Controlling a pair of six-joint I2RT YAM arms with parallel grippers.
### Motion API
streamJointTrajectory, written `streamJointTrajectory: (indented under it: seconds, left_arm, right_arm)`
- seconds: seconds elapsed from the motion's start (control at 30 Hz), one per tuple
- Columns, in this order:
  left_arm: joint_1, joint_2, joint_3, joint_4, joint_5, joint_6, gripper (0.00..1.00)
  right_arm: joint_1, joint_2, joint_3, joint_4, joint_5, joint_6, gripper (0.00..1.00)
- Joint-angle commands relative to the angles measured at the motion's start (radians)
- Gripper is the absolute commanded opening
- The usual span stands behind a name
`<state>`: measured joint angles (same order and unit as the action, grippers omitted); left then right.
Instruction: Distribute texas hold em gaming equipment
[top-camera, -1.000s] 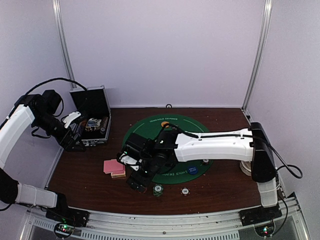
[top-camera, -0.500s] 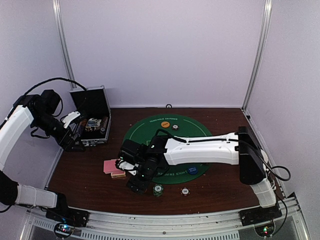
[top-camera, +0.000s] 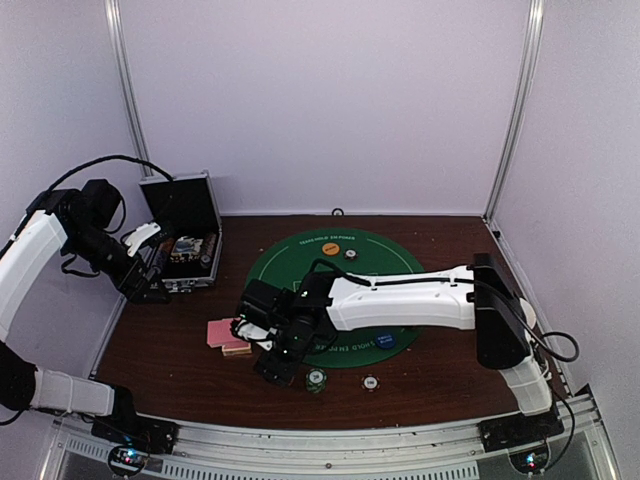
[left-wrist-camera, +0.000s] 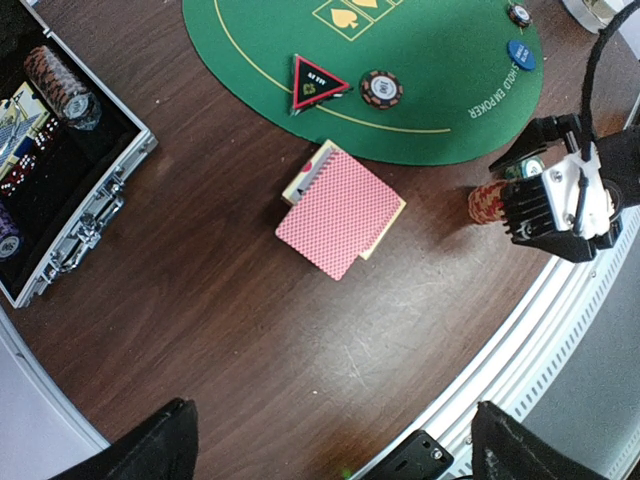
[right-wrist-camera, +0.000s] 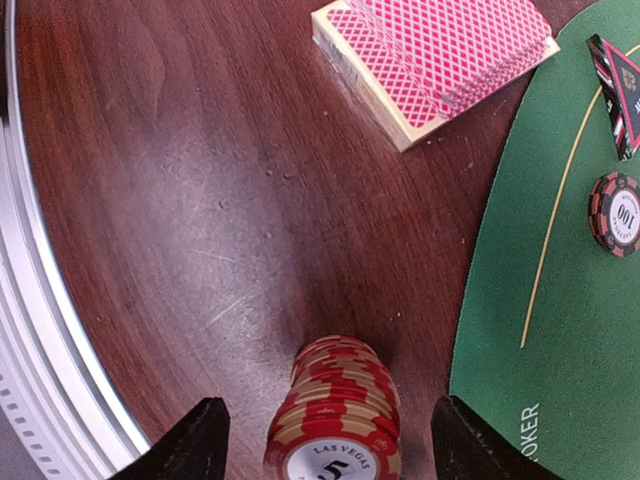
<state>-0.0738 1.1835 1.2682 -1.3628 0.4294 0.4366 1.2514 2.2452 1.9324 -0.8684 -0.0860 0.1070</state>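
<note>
Right claw (right-wrist-camera: 332, 428) is low over the table (right-wrist-camera: 170, 220), near the front rail. Its jaws are spread on either side of the red stack (right-wrist-camera: 338, 395). The right wrist view shows a gap on both sides, so the fingers (right-wrist-camera: 205, 445) aren't touching the chips. Nothing is pinched yet.

Left claw (left-wrist-camera: 335, 445) hangs high by the case (left-wrist-camera: 75, 200), spread wide and empty.

Other task things:
- The deck (right-wrist-camera: 440, 55) sits on bare wood just off the mat (right-wrist-camera: 540, 320), top cards fanned askew.
- The triangle (right-wrist-camera: 620, 90) and a single chip (right-wrist-camera: 618, 212) lie on the mat edge.
- A stack of green chips (top-camera: 316, 379) and a white chip (top-camera: 370, 382) sit on the wood near the front.
- The blue disc (top-camera: 385, 340) and orange disc (top-camera: 330, 247) are on the mat.

The step looks like grabbing the red stack to carry it to a player's spot.

To do it well:
- Centre the stack between the jaws so both pads land together; one pad landing first would likely shove the column over.
- Get the pads low enough to cover most of the chips, or the bottom ones may stay behind.
- Squeeze firm. Loose chips probably shear sideways.
- Lift straight up before swinging toward the mat, and stay clear of the deck and the rail.
</note>
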Motion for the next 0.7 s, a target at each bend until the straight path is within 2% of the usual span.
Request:
streamJointTrajectory:
  seconds: [0.0,0.27,0.4,0.57,0.67]
  left_arm:
    - [-0.004,-0.012,0.017,-0.002,0.008,0.013,0.98]
    - [-0.004,-0.006,0.017,-0.001,0.009,0.014,0.98]
    - [-0.005,-0.005,0.016,-0.002,0.009,0.014,0.98]
    - [-0.004,-0.005,0.016,-0.001,0.009,0.016,0.98]
    - [-0.005,-0.005,0.013,-0.002,0.012,0.016,0.98]
  right_arm:
    - [-0.015,0.018,0.004,0.011,0.014,-0.001,0.72]
    - [-0.018,0.026,0.004,0.012,0.009,-0.001,0.66]
    - [-0.019,0.022,0.004,0.014,0.009,-0.001,0.58]
    - [-0.021,0.011,0.004,0.011,0.007,-0.002,0.43]
    - [-0.021,-0.002,0.004,0.009,0.005,-0.001,0.4]
